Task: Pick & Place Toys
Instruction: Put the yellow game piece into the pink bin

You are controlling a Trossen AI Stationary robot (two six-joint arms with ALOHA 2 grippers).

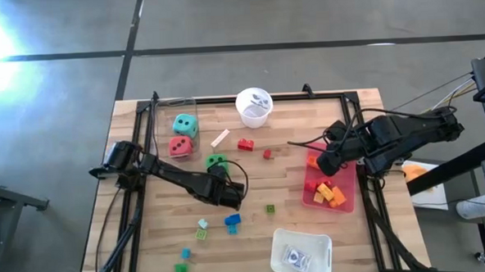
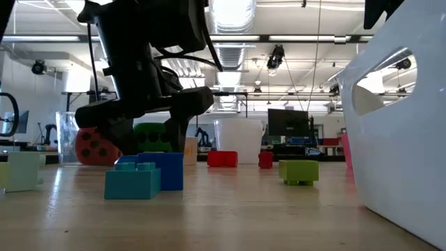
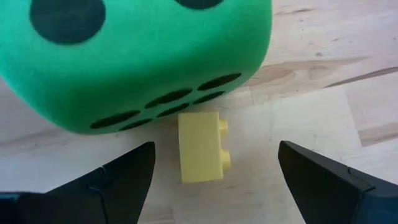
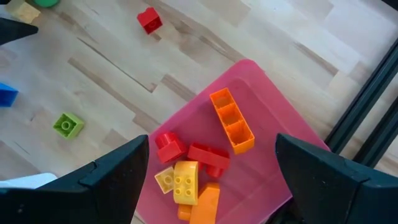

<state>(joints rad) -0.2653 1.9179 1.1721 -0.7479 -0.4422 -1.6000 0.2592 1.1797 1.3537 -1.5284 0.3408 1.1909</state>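
Sorting job maybe a third done: a handful of red, orange and yellow bricks (image 4: 189, 177) are sitting in the pink tray (image 4: 273, 149), plenty are waiting outside.
Left gripper (image 3: 214, 165), jaws released, is straddling a pale yellow brick (image 3: 202, 148) just beside the green die (image 3: 134, 59); right gripper (image 4: 211, 171) is hanging open over the tray.

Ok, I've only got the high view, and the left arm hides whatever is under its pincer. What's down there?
Observer: A yellow brick lies on the table between the left pincer's open fingers, ungripped.
Operator: Anything crowding it?
Observer: The green die sits right beside it; I cannot tell if they touch.
Operator: And the right pincer?
Observer: The right pincer hovers open and empty over the pink tray, above a long orange brick.
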